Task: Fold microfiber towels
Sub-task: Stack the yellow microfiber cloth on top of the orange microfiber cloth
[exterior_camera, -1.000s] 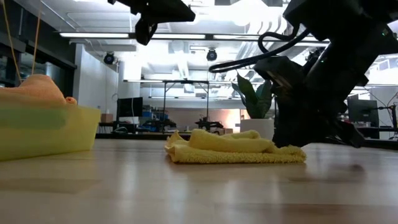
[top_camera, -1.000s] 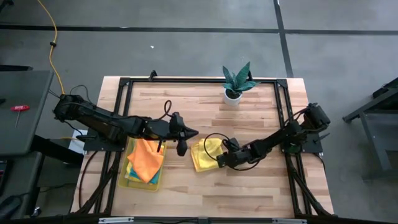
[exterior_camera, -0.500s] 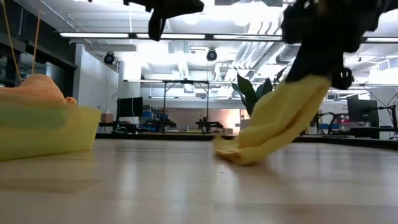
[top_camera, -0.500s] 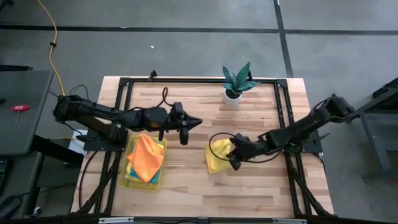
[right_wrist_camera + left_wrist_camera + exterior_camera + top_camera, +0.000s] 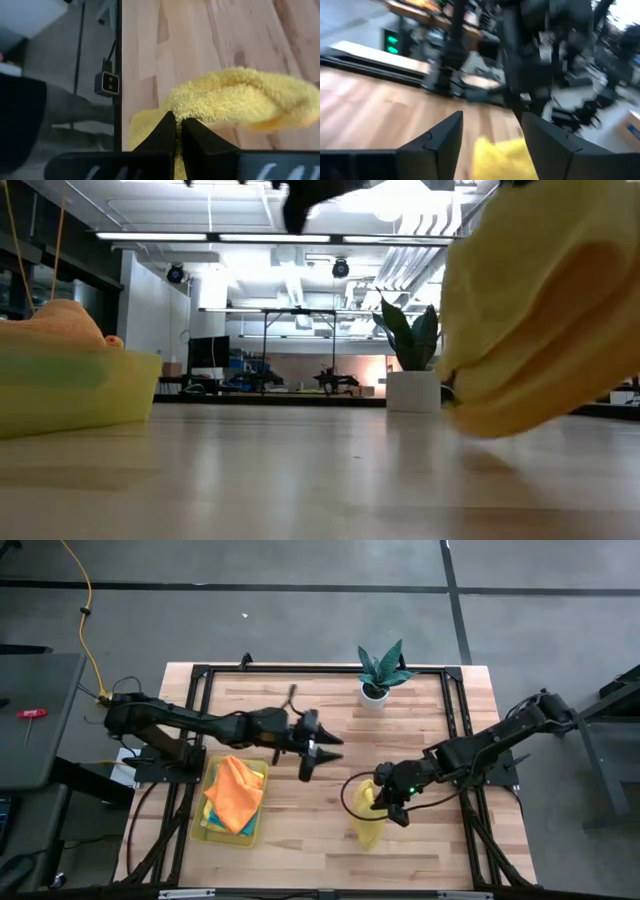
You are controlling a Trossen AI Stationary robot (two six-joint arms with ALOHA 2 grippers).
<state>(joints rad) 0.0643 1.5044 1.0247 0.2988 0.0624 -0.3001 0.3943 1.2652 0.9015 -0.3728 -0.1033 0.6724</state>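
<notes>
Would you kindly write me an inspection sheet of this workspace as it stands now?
Surface: wooden table inside a black frame, bare at its middle.
Job's things: yellow towel hangs from the right end effector, lifted near the front; orange towel tops a stack in the yellow tray, with teal showing at the stack's edge.
Clutter: potted plant at the far edge.
End effectors: right one is shut on the yellow towel; left end effector is open and empty above mid-table.
Cables: black loops on both arms; yellow cable on the floor at left.
Surroundings: grey floor; workshop benches and ceiling lights behind.
</notes>
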